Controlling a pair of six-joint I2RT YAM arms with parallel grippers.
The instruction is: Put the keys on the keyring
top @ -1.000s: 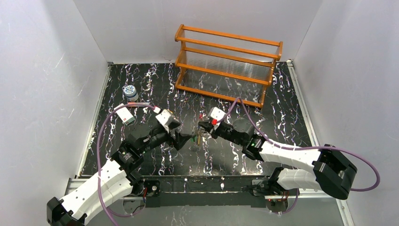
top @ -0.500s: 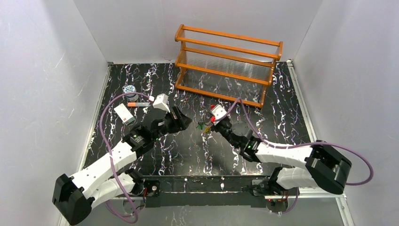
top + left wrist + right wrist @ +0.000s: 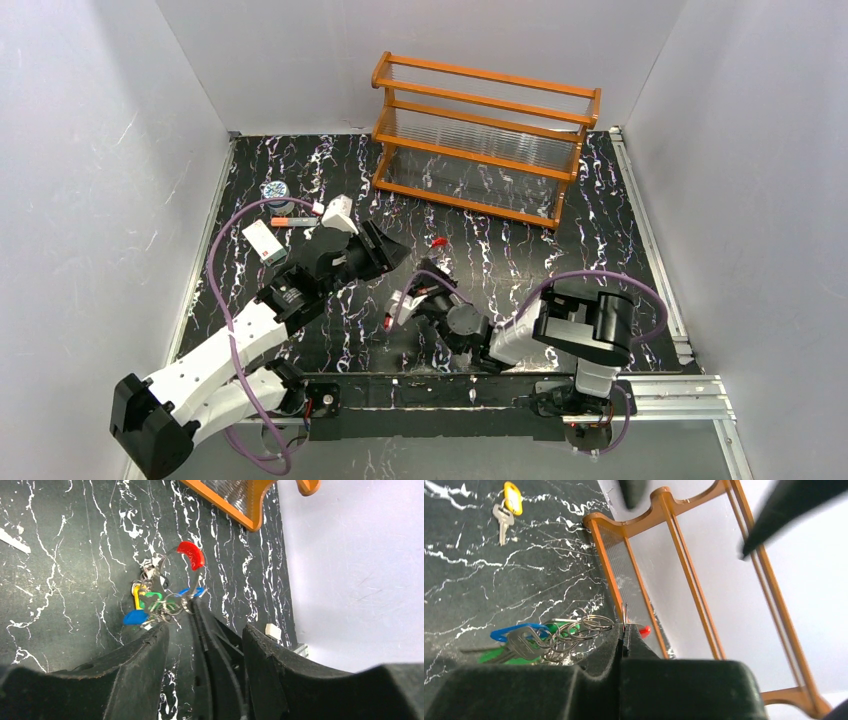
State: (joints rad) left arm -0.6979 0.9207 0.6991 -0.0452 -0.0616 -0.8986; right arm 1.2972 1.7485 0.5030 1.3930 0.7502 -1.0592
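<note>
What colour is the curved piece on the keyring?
Red. The curved piece shows best in the left wrist view.

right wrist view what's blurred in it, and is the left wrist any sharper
right wrist: the two dark shapes at the top edge are smeared, the right tool close up is soft, the key bunch and yellow key read clearly; left wrist: the left tool is soft, the curved red piece crisp

The keyring (image 3: 624, 613) vanishes between the pressed-together fingers (image 3: 606, 650) of the right gripper (image 3: 624, 632), its red piece (image 3: 644, 629) half hidden behind them. Above the fingers two dark shapes (image 3: 794, 510) are blurred; beyond them the rack (image 3: 596, 521) runs off the edge.
</note>
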